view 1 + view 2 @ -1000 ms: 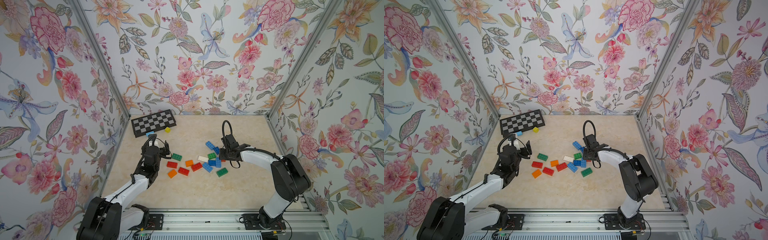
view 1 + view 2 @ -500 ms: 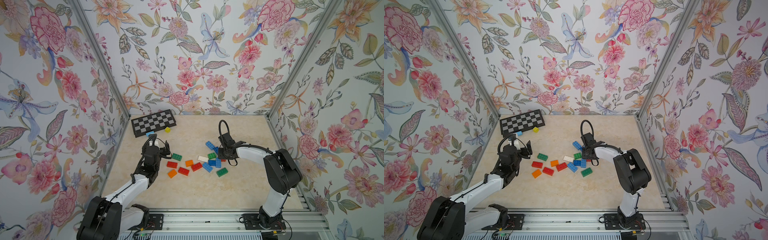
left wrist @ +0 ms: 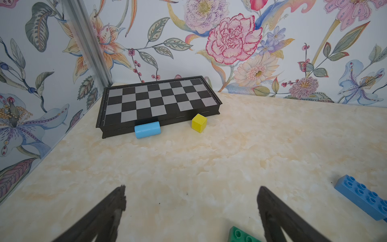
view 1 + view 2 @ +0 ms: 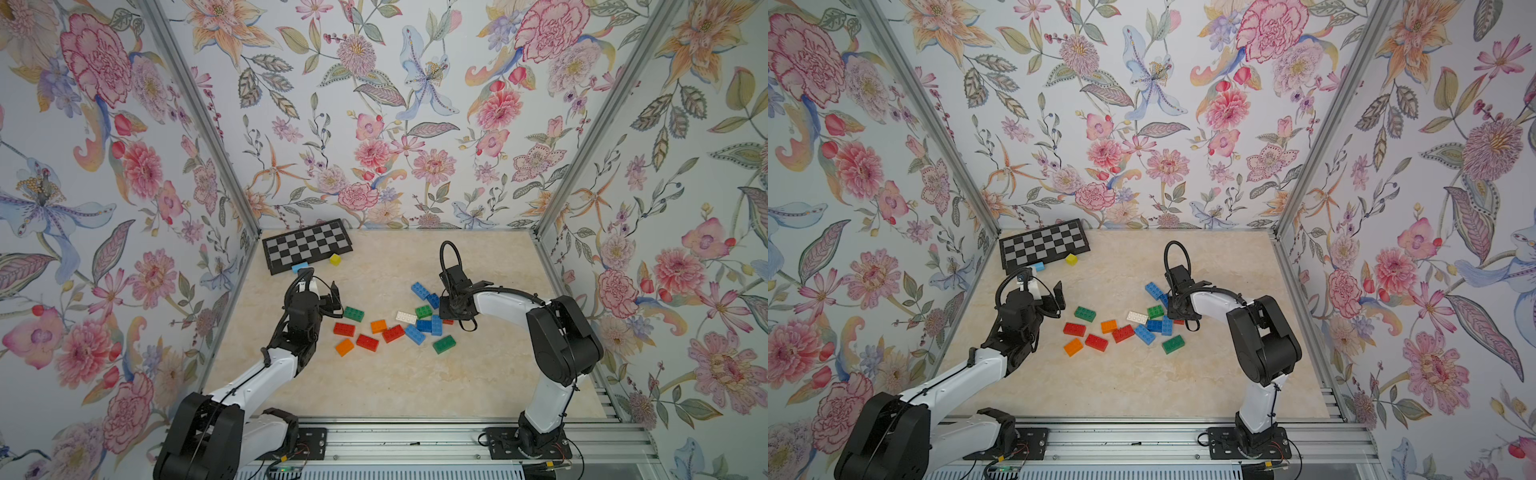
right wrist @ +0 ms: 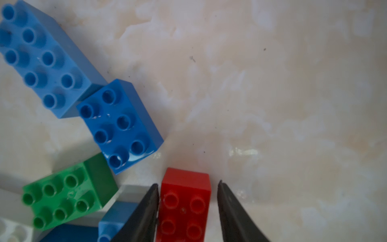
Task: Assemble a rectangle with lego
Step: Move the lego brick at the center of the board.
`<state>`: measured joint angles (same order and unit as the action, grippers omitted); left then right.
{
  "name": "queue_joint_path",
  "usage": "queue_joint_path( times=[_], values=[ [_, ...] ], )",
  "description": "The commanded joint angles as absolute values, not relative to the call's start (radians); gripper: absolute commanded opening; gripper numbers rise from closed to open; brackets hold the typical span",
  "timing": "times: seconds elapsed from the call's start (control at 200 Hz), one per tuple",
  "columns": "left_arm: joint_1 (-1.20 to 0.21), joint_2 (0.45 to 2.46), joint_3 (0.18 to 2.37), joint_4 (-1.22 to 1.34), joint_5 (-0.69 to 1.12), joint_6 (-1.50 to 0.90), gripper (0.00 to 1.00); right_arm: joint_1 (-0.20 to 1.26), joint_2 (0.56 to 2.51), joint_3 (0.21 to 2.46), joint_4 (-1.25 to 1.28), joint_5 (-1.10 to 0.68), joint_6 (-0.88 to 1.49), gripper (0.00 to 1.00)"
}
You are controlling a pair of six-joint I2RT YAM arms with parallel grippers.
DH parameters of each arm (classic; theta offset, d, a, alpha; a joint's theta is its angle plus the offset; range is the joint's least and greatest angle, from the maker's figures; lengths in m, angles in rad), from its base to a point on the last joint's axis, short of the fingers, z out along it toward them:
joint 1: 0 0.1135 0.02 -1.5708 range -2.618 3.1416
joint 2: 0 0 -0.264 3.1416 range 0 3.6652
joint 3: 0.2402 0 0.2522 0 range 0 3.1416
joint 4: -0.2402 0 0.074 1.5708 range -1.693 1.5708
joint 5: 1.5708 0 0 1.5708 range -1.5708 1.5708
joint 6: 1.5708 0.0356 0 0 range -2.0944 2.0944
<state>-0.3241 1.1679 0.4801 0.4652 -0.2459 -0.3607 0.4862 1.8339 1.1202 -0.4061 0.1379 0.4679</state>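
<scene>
Right gripper [image 5: 187, 183] sits low over the red brick [image 5: 184, 209], jaws straddling it. I see one finger [image 5: 146, 209] against its side and a sliver of gap at the other, so it's not clamped. A dark blue brick [image 5: 119, 125] lies just beyond that finger. My left gripper [image 3: 192, 187] gapes wide over bare table [image 3: 188, 157], with a green brick [image 3: 240, 235] beside one jaw.

Glossy plastic lego [image 5: 184, 205], matt marbled tabletop [image 4: 374, 382]
</scene>
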Motion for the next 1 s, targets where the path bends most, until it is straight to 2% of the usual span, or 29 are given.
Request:
queue_joint_path(
  times=[0.0, 0.08, 0.235, 0.31, 0.635, 0.996],
  values=[
    [-0.331, 1.177, 0.485, 0.485, -0.251, -0.387, 0.99, 0.497, 1.844, 1.117, -0.455, 0.144, 0.467, 0.48],
    [-0.332, 1.177, 0.483, 0.486, -0.250, -0.390, 0.99, 0.499, 1.840, 1.111, -0.458, 0.144, 0.466, 0.41],
    [-0.332, 1.174, 0.482, 0.489, -0.249, -0.394, 0.99, 0.494, 1.820, 1.110, -0.473, 0.141, 0.447, 0.16],
    [-0.333, 1.164, 0.477, 0.492, -0.246, -0.394, 0.99, 0.477, 1.796, 1.106, -0.482, 0.138, 0.422, 0.11],
    [-0.331, 1.066, 0.425, 0.550, -0.246, -0.383, 0.99, 0.314, 1.736, 1.086, -0.494, 0.087, 0.322, 0.09],
    [-0.332, 1.057, 0.469, 0.468, -0.273, -0.403, 0.99, 0.297, 1.794, 1.144, -0.506, 0.078, 0.268, 0.08]
  ],
)
